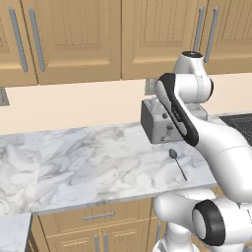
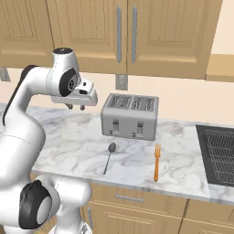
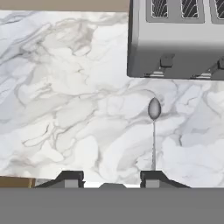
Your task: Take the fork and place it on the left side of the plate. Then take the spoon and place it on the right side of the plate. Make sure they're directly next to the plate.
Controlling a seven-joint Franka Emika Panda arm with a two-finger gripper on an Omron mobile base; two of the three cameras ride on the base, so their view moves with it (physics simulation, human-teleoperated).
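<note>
Claw poised high above the marble counter, two short dark fingertips parted with bare stone between them, grasping nothing. Directly below and slightly to one side, seen past the right-hand fingertip in the hand view: the spoon, thin dark-grey metal, small oval bowl pointing toward the toaster, long narrow straight handle running back toward the counter's front edge. Beyond the spoon's bowl, and not touching it, the toaster: boxy brushed-silver body, rounded corners, dark slots on top, small lever knobs on its front face. Further off to the claw's right, past the spoon and lying roughly parallel to it: the fork, slim, orange-handled, tines toward the toaster, well apart from the spoon. Beyond the fork, a dark square panel with a wire grid set into the counter. Counter surface glossy white marble with soft grey veining; behind it a plain cream wall and pale wooden panelled cupboards with long slim metal bar handles.
</note>
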